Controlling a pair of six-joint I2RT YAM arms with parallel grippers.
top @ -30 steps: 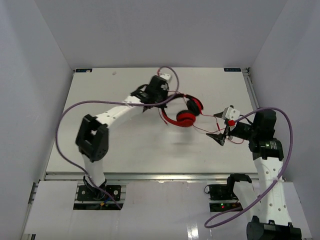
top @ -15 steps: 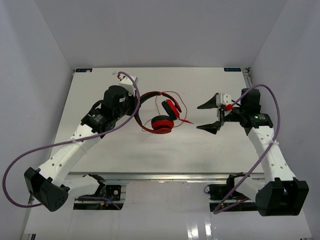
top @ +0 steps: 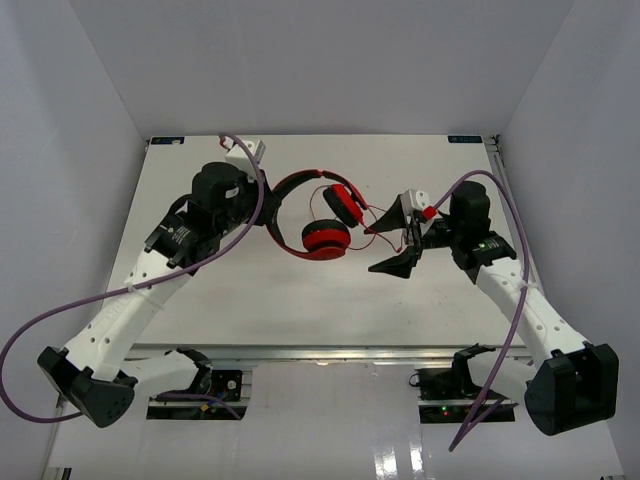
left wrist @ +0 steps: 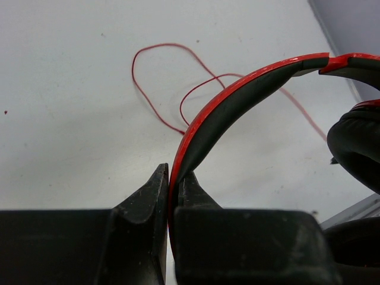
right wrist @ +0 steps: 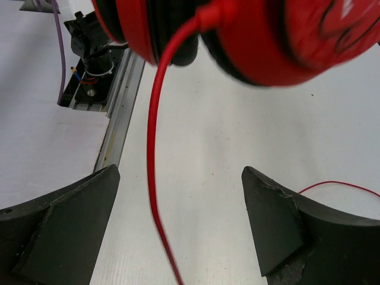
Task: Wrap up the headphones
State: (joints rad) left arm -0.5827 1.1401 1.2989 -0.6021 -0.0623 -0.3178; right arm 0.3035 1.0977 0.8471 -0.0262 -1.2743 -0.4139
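The red headphones (top: 320, 215) are at the middle of the table, ear cups toward the right. My left gripper (top: 268, 208) is shut on the red, black-lined headband (left wrist: 237, 98), which runs up out of the closed jaws (left wrist: 172, 178). An ear cup (left wrist: 356, 148) shows at the right, and the thin red cable (left wrist: 154, 77) lies looped on the table beyond. My right gripper (top: 397, 240) is open beside the ear cups. In the right wrist view the cable (right wrist: 153, 148) hangs from an ear cup (right wrist: 267, 35) down between the wide-open jaws (right wrist: 181, 172), touching neither finger.
The white table (top: 300, 290) is enclosed by pale walls at the left, right and back. A metal rail (right wrist: 119, 113) runs along its near edge by the arm mounts (right wrist: 89, 41). Thick purple robot cables (top: 60, 310) loop off both arms.
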